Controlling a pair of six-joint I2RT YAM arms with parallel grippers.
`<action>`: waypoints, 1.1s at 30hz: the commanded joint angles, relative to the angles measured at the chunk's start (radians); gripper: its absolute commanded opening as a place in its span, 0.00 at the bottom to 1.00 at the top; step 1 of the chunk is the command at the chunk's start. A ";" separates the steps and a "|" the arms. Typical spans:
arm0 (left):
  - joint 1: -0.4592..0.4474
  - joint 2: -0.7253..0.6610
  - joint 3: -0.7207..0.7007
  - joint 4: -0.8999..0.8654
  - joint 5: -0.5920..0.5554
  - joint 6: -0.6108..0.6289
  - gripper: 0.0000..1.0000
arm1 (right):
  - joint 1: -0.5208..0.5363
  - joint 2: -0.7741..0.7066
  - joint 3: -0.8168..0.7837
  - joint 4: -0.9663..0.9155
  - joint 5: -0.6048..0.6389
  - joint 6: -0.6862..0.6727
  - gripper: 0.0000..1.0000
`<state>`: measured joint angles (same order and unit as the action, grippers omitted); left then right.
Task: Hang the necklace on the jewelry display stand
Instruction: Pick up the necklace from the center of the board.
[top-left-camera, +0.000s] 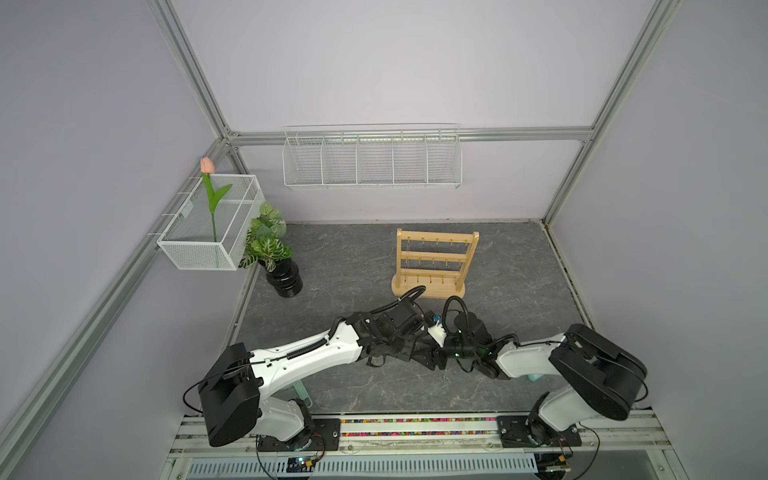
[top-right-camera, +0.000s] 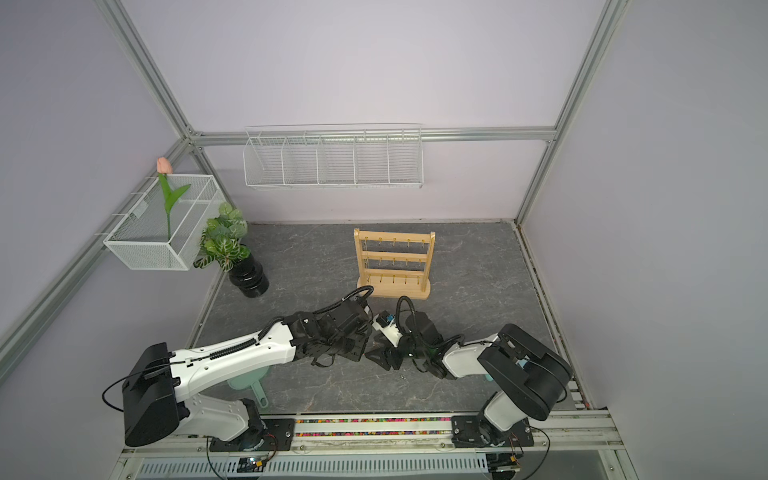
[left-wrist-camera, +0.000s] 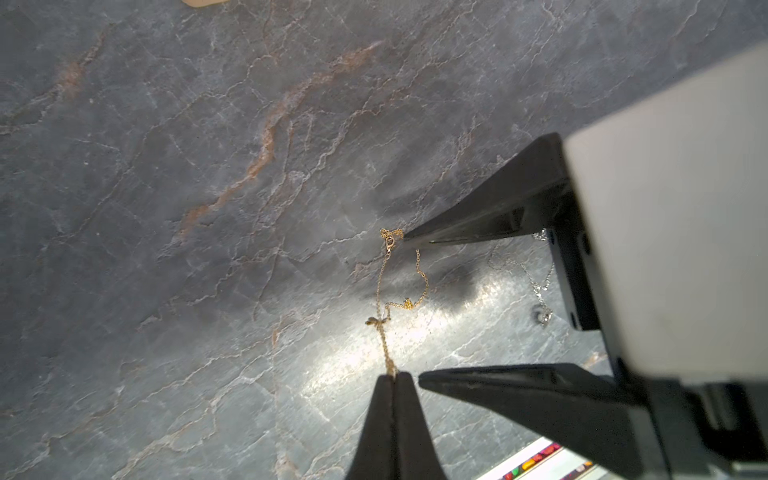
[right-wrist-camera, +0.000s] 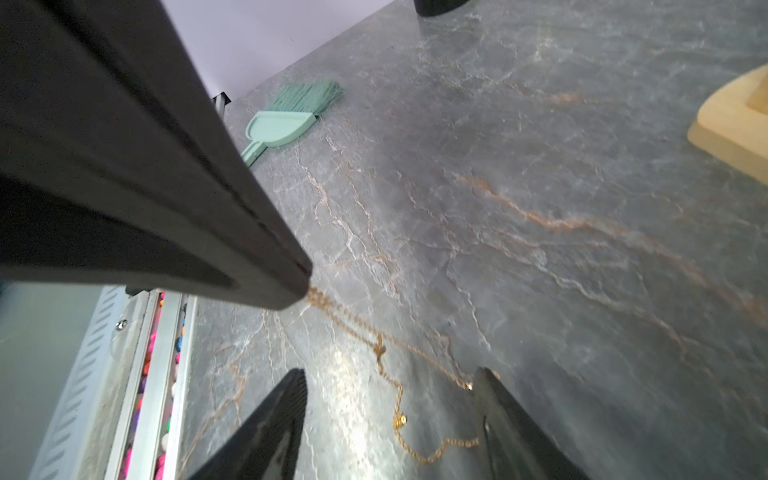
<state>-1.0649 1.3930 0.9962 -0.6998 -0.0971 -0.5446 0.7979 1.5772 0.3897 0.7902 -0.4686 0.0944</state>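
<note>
The left gripper (left-wrist-camera: 392, 375) has its jaws pinched shut on the gold necklace (left-wrist-camera: 408, 305), whose chain trails down onto the desk (left-wrist-camera: 187, 311). The right gripper (right-wrist-camera: 390, 372) has its jaws apart astride the chain; whether a tip touches the clasp end is unclear. In both top views the arms hide the necklace. The jewelry display stand (top-left-camera: 434, 255) stands upright beyond them, apart. A silver chain (left-wrist-camera: 536, 282) is half hidden behind the right gripper.

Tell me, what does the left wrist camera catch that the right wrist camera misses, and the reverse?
Only the left wrist view shows a silver necklace lying loose. Only the right wrist view shows a mint-green dustpan and brush. Both show the gold necklace with one end pinched in the shut left gripper.
</note>
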 joint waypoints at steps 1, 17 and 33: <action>0.006 -0.029 0.039 -0.023 -0.009 -0.010 0.00 | 0.012 0.035 -0.010 0.182 -0.011 -0.047 0.66; 0.010 -0.059 0.086 -0.070 -0.025 0.005 0.00 | 0.045 0.102 0.031 0.271 -0.055 -0.042 0.49; 0.011 -0.068 0.087 -0.078 -0.031 0.000 0.00 | 0.044 0.127 0.043 0.307 -0.067 -0.019 0.23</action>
<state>-1.0603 1.3388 1.0523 -0.7624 -0.1081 -0.5442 0.8356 1.6875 0.4206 1.0492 -0.5190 0.0765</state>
